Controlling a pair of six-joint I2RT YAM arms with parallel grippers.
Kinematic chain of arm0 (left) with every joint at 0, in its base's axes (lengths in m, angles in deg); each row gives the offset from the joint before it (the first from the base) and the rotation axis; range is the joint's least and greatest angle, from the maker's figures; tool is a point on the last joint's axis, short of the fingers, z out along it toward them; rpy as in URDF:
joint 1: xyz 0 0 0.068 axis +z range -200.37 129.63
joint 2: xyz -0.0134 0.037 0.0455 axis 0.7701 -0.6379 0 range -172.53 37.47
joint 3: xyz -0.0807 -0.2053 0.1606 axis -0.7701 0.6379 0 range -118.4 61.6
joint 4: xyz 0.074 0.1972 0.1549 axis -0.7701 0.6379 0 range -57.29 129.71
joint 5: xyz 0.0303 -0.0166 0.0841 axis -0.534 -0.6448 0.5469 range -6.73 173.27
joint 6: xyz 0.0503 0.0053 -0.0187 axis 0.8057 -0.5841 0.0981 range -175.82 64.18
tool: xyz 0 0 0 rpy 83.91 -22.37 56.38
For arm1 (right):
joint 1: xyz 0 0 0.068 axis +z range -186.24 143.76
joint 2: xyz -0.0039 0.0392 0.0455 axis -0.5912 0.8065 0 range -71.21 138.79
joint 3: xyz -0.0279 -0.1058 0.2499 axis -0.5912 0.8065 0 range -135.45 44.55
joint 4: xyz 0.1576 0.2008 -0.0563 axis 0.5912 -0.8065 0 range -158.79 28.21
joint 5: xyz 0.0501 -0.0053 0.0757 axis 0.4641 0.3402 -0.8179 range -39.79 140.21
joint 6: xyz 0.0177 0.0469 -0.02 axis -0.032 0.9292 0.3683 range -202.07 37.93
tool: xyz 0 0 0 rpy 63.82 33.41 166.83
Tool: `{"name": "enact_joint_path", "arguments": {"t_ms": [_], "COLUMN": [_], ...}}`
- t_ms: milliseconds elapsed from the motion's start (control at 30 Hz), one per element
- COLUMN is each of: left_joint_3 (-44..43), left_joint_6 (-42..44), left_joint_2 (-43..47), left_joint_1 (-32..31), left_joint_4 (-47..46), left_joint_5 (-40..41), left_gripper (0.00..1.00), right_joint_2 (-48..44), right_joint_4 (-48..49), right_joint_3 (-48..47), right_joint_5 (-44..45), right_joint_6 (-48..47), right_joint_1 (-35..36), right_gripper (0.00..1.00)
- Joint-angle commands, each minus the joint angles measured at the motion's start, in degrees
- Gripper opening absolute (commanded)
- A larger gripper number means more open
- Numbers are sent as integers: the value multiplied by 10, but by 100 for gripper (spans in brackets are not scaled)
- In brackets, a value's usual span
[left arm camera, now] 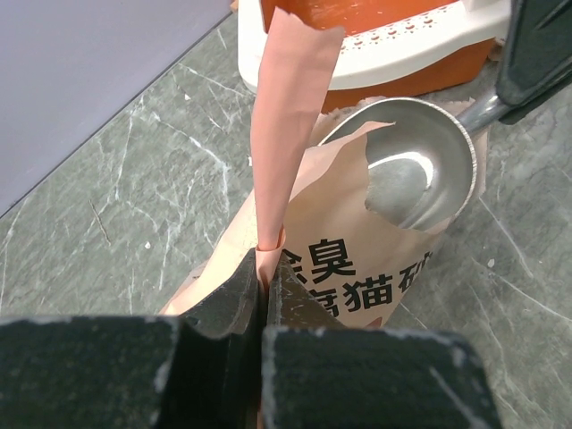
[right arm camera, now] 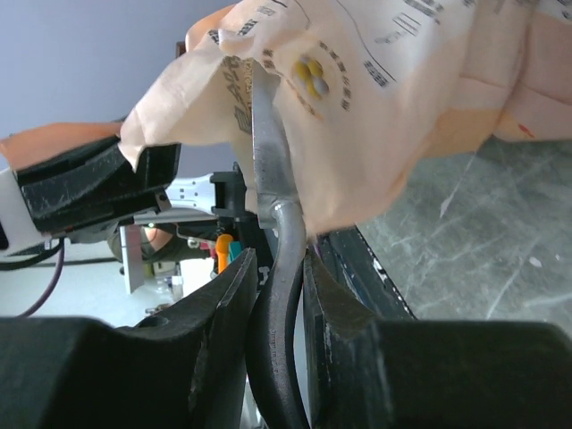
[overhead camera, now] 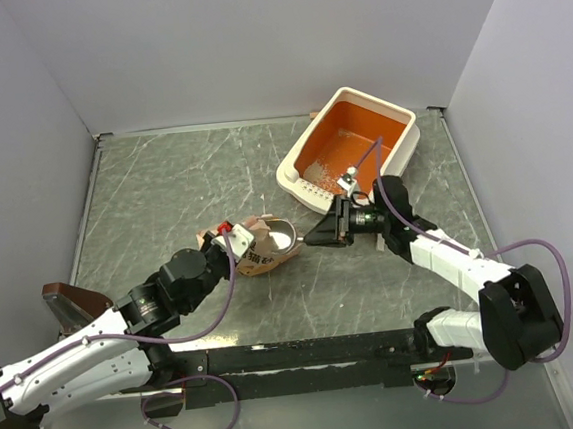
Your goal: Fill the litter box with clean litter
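Top external, left to right: left gripper (overhead camera: 230, 237) pinched shut on the paper bag (overhead camera: 255, 255) at its 9 o'clock edge, probably to hold the mouth open; metal scoop (overhead camera: 283, 239) at that mouth, its handle clamped in the right gripper (overhead camera: 320, 234) at 3 o'clock, seemingly poised for dipping; litter box (overhead camera: 298, 178) beyond at 1 o'clock, only a thin scatter of clean litter (overhead camera: 334, 155) on its orange floor. Seen also from the left wrist: a bare, shiny scoop bowl; only from the right wrist: 2 fingers (right arm camera: 223, 313) tight against the handle.

bag (left arm camera: 344, 228) interior hidden, litter box (left arm camera: 393, 52) cropped at top edge in left wrist view
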Motion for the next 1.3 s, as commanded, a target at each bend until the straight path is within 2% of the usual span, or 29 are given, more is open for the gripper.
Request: {"name": "enact_joint_path", "arguments": {"t_ms": [0,333,500,600,667,767,833,933,967,1033,1067,1200,1267], "left_joint_3": [7,20,23,28,31,35,36,37,37,36,36,38,38], "left_joint_6": [4,4,0,3,5,5,4,6,7,6,6,8,6], "left_joint_2": [16,2,-5,1,5,10,10,10,9,10,11,22,26], "left_joint_1": [-2,-18,-34,-46,-50,-53,-55,-57,-57,-57,-57,-59,-58], "left_joint_4": [-18,-50,-61,-62,-76,-81,-84,-84,-86,-85,-84,-85,-86], "left_joint_5": [-4,-103,-110,-106,-105,-106,-104,-106,-104,-101,-101,-88,-81], "left_gripper": [1,1,1,1,1,1,1,1,1,1,1,1,1], "right_joint_2": [-45,-109,-160,-180,-172,-176,-158,-164,-153,-160,-173,-185,-208], "right_joint_4": [68,92,78,103,145,162,192,205,215,207,172,174,130], "right_joint_3": [33,101,138,163,175,190,197,202,196,198,197,189,174], "right_joint_5": [-55,-66,-79,-61,-85,-60,-86,-58,-77,-79,-66,-88,-85], "right_joint_6": [21,43,46,62,87,88,100,107,105,95,84,96,68], "right_joint_1": [-33,-65,-85,-90,-91,-88,-88,-84,-79,-90,-93,-96,-102], "right_gripper": [0,0,0,0,0,0,0,0,0,0,0,0,0]}}
